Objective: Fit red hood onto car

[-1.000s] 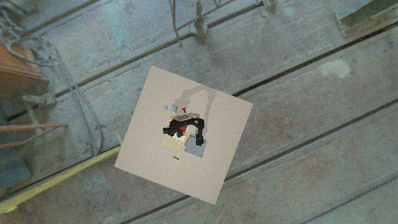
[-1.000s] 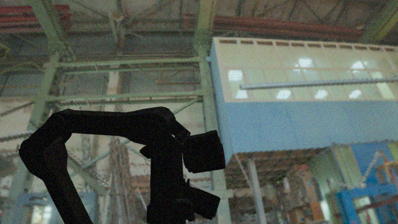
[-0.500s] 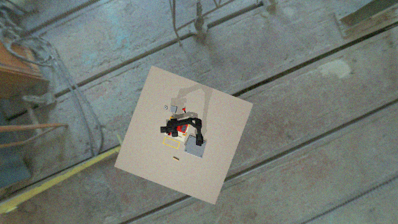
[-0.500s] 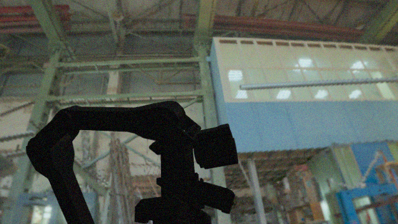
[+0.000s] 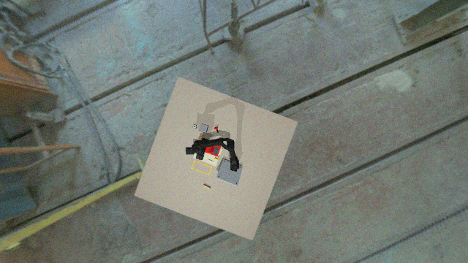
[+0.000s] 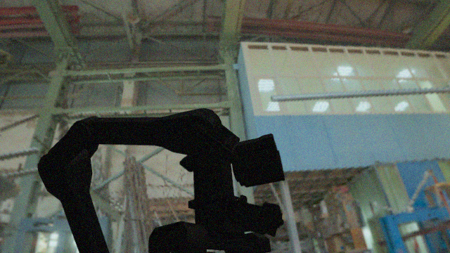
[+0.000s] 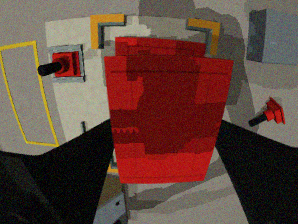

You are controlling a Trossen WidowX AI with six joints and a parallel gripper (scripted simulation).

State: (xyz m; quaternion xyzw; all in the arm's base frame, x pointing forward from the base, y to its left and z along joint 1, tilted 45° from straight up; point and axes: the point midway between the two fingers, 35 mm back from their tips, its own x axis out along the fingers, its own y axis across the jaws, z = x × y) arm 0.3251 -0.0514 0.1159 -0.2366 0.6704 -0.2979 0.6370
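The red hood [image 7: 167, 105] fills the middle of the wrist view, its flat roof towards the camera. My gripper [image 7: 164, 123] is shut on it, with one black finger at each side. The red car chassis [image 7: 160, 46] [image 5: 210, 150] lies below the hood. In the wrist view only its far edge shows past the hood, nearly parallel to the hood's edge, between the jig's orange corner brackets [image 7: 107, 21] [image 7: 205, 25]. The hood hides the engine block and pegs in that view, so the gap and the fit of pegs and holes cannot be told.
The jig stands on a pale board [image 7: 65, 115] [image 5: 210, 161]. Nearby are a red piece with a black stem in a grey socket [image 7: 81, 49], a similar loose piece [image 7: 272, 112] [image 5: 216, 128], a grey block [image 7: 277, 37] [image 5: 204, 128] and a yellow outline [image 7: 17, 45] [image 5: 200, 172].
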